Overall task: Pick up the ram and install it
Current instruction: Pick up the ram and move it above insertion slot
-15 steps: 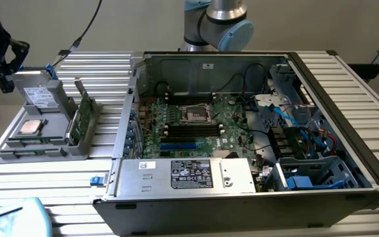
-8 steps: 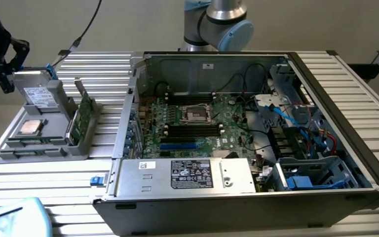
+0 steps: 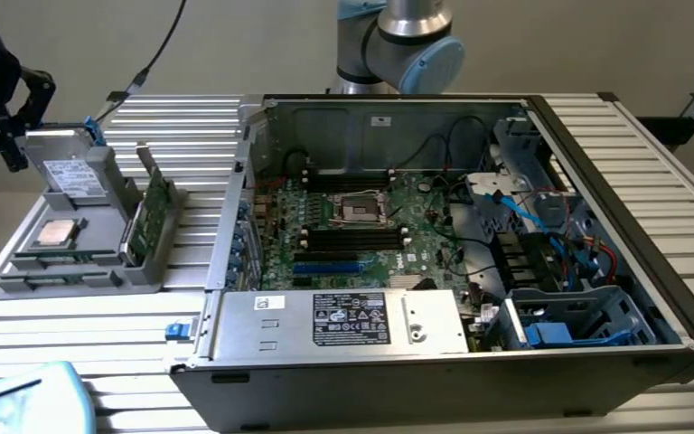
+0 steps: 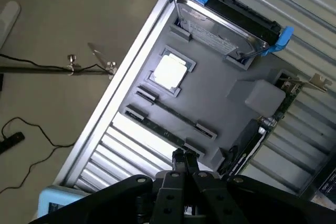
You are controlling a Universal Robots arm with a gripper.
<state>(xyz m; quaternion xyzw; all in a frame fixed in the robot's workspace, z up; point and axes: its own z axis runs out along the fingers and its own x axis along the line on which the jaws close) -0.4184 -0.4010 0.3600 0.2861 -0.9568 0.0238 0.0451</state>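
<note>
The black gripper [image 4: 184,157] of a Universal Robots arm [image 3: 398,41] hangs over the outer edge of a ribbed metal bench [image 3: 118,316], its jaws pressed shut tip to tip and holding nothing. In the exterior view the gripper [image 3: 10,145] hovers at the exterior view's left, beside the back end of a gray parts tray [image 3: 76,280].

The ram [image 4: 160,128], a thin dark stick, sits on edge between small clips in the gray parts tray [image 4: 226,85], just ahead of the jaws' tips and apart from them. In the exterior view the ram [image 3: 68,264] lies along the front part of the tray.

Farther out from the jaws, past the ram, a square silver processor chip [image 4: 169,72] rests in its own recess, and beyond that a hard drive [image 4: 220,22] with blue side brackets leans in a slot at the tray's far end. Off to one side of the jaws a green expansion card [image 4: 262,132] with a metal bracket stands upright at the tray's edge.

Well away from the jaws, across the bench, an open computer case [image 3: 636,181] lies on its side with its motherboard [image 3: 371,226] exposed and a power supply [image 3: 341,321] along its near wall.
</note>
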